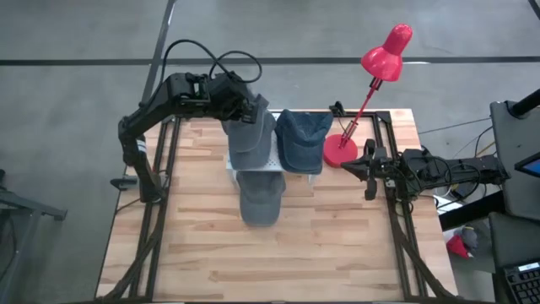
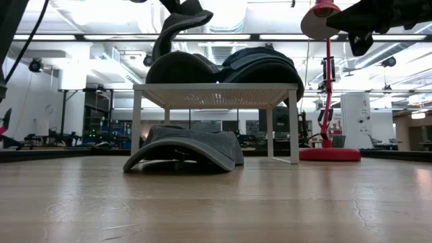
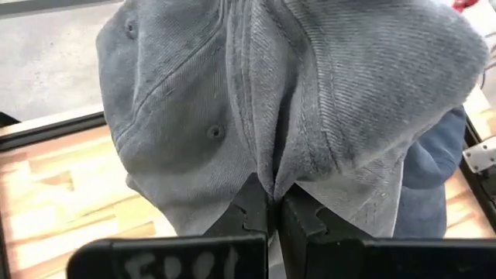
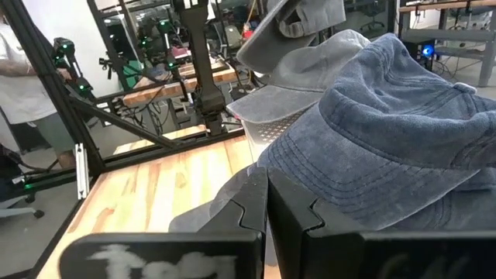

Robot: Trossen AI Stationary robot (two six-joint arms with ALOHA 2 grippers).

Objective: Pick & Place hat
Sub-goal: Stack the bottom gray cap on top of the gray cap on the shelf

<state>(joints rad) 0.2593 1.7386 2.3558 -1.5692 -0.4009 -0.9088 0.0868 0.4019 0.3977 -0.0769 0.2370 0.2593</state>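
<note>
A white wire rack [image 1: 272,169] stands mid-table. A light grey cap [image 1: 253,139] and a blue cap [image 1: 299,139] lie side by side on its top. A darker grey cap [image 1: 260,201] lies on the table, half under the rack's near edge [image 2: 182,150]. My left gripper [image 1: 250,111] is above the light grey cap's far end, shut on another grey cap's cloth [image 3: 271,194]. My right gripper [image 1: 369,169] hangs shut in the air to the right of the lamp base, touching nothing [image 4: 267,203]. My left gripper pinches a fold of the held cap's cloth [image 3: 273,184] between its two fingers, several layers bunched together. It comes slanting down from the table's far left. The held cap is raised [image 2: 179,27] over the light grey cap, which rests on the rack top.
A red desk lamp stands on its base [image 1: 340,152] just right of the rack, its stem leaning toward the far right and its head [image 1: 386,52] beyond the far edge. Bare wood lies on the near half of the table [image 1: 278,262]. A person stands beyond the table [image 4: 23,85].
</note>
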